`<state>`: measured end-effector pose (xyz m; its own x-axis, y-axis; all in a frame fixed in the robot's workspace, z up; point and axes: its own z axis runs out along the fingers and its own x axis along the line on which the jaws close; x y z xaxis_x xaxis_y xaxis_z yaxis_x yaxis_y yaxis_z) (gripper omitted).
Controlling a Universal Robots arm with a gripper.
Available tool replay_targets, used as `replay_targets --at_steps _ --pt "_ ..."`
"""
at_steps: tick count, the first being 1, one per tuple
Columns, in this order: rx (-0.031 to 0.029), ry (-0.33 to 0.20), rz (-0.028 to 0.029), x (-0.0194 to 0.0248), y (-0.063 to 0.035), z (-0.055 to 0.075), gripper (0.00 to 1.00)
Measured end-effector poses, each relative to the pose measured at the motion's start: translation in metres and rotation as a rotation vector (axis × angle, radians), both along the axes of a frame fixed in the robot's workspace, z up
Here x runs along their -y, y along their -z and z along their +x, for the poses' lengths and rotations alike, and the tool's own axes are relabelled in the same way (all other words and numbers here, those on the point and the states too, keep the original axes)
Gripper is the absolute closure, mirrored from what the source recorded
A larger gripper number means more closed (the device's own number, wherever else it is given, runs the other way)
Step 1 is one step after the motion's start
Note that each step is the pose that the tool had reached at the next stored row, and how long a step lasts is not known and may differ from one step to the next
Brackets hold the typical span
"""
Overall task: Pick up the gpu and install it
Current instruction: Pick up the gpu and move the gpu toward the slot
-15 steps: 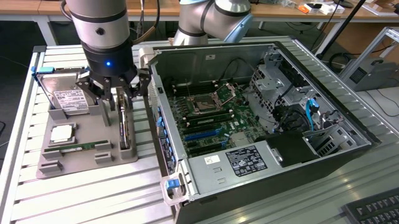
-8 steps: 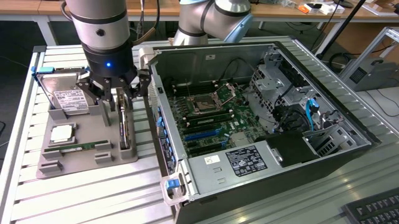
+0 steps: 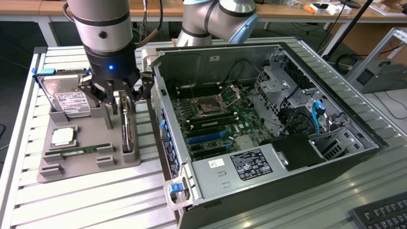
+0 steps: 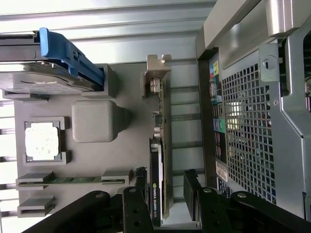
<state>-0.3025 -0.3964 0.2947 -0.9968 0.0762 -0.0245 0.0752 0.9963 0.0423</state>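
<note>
**Slatted metal worktop [image 3: 95, 200]: open fingers [image 4: 192, 189] straddle the upright gpu [image 4: 164, 121]**

Ribbed aluminium slats carry a grey plastic holder tray [image 3: 83, 167]. Just beside it, on the exterior view's right, lies an open black-and-silver computer case [image 3: 305, 195] with its motherboard exposed.

The gpu is a thin green circuit board with a black cooler block and a silver metal end bracket. It stands on its long edge in a slot along the side of the tray nearest the case. It runs parallel to the case wall but apart from it.

The arm's black fingers hang spread wide directly over the card, one on each face (so the board sits between them). They are at the cooler end, away from the bracket. On the case side a gap shows between finger and board. On the cooler side the finger is very close, and I cannot tell whether it touches. The card is seated in its slot, not lifted.

Elsewhere in the tray sit a silver hard drive with a white label and blue rail [image 3: 71, 100], a square silver processor chip [image 3: 62, 137] and a narrow green RAM stick [image 3: 83, 150]. Each is in its own recess, well clear of the fingers.
</note>
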Motion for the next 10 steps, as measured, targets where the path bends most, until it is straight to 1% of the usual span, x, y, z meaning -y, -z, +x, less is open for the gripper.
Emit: replay_targets --at_steps 10 --pt "0.0000 0.000 -0.0012 0.0000 0.0022 0.0000 0.56"
